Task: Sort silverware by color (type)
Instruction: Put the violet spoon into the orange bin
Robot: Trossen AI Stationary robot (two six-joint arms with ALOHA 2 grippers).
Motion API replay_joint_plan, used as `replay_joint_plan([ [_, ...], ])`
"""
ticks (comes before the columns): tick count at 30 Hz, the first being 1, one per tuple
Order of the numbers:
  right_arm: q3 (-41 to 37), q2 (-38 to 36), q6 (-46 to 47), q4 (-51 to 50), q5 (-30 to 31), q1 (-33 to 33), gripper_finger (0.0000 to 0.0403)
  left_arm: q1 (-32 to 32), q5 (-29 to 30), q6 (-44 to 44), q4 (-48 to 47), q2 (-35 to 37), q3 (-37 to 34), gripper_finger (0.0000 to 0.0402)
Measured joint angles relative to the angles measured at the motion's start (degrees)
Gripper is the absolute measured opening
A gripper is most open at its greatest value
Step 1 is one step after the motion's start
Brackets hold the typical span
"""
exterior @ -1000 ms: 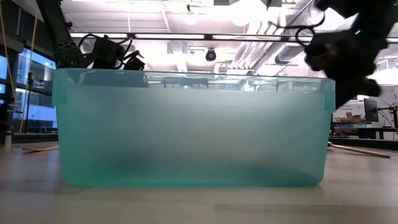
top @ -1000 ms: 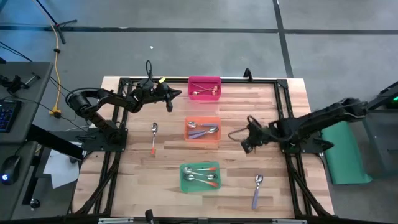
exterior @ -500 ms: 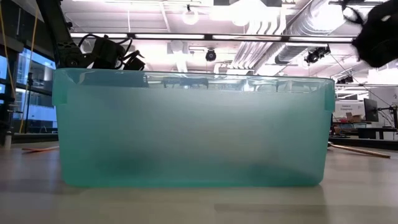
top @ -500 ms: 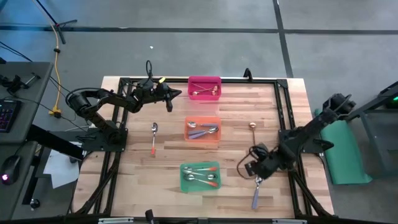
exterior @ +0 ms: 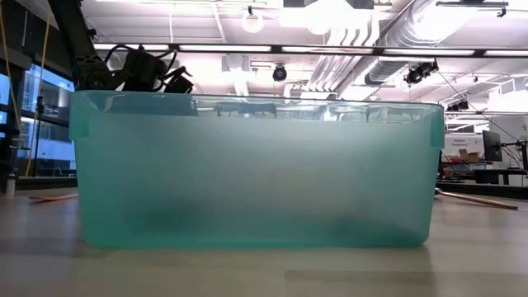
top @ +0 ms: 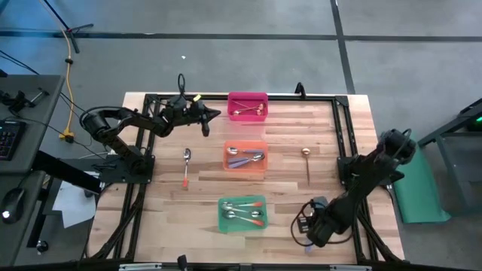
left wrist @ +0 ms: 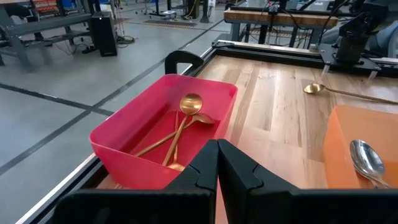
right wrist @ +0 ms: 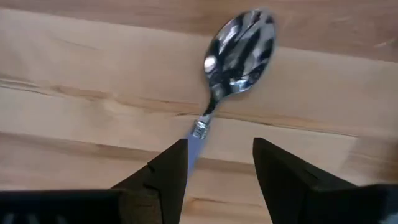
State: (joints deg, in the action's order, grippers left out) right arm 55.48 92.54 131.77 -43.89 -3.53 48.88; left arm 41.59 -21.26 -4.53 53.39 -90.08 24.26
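My right gripper stands open near the table's near right edge, above a spoon with a silver bowl and a purple handle. The handle runs back between the two fingers, close to one of them; I see no touch. The spoon lies flat on the wood. My left gripper is shut on nothing at the far left, beside the pink bin, which holds gold spoons. A gold spoon and a spoon with an orange-red handle lie loose on the table.
The orange bin in the middle holds purple-handled spoons. The green bin near the front holds orange-red-handled spoons, and its wall fills the low view. A black frame runs around the table top.
My right gripper has gone from the table's middle, right of the orange bin, toward the near edge and down over the purple-handled spoon. A gold spoon now shows lying on the wood where the gripper stood before.
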Motion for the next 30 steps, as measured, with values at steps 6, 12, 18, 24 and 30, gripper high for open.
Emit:
replay_joint_plan([
  [6,0.00,4.50,0.67,4.99,-1.20,-0.56,0.0172,-0.09,-0.02,-0.08,0.07,0.00,0.03,0.0001],
  [12,0.09,7.26,0.87,3.57,-1.01,-1.24,0.0165,-0.20,-0.02,0.00,0.05,0.00,0.03,0.0001],
  [18,0.32,8.30,0.16,3.18,0.55,-1.21,0.0121,-0.76,0.00,1.31,0.00,0.00,0.03,0.0001],
  [24,0.22,8.38,-2.02,2.66,1.58,-1.77,0.0056,-1.71,-0.04,0.34,-0.08,0.00,0.03,0.0001],
  [30,0.13,8.40,-9.35,2.99,3.16,-3.89,0.0014,-1.95,-0.11,-0.43,-0.54,0.00,0.03,0.0001],
])
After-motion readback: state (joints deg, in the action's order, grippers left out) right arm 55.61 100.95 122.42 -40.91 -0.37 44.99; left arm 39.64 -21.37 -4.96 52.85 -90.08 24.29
